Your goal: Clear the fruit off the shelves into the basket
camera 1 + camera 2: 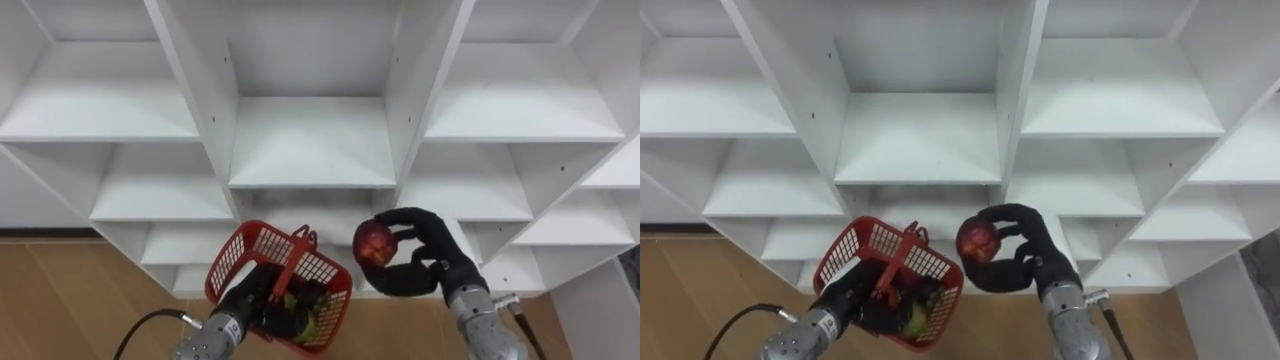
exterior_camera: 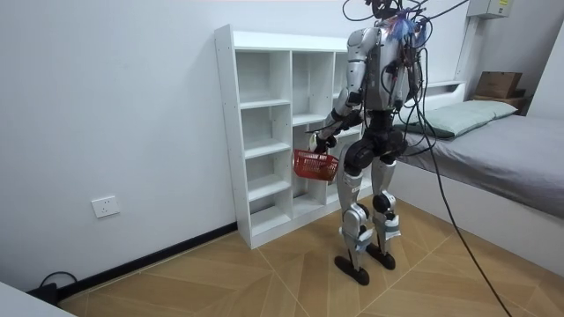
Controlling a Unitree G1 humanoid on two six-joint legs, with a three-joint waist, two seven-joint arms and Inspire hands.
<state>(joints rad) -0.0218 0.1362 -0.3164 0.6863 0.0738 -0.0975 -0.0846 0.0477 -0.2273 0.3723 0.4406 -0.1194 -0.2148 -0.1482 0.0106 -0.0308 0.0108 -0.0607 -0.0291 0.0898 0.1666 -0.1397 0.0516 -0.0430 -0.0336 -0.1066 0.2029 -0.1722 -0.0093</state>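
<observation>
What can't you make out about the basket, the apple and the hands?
Eye views: the left hand hides most of what the basket holds; one green fruit shows, the count cannot be told.
Same views: its grip is hidden inside the basket.
Eye views: the right hand curled round the apple covers its far side.
Room view: the basket's contents are too small to tell.

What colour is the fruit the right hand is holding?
Red. The fruit in the right hand shows best in the left eye view.
</observation>
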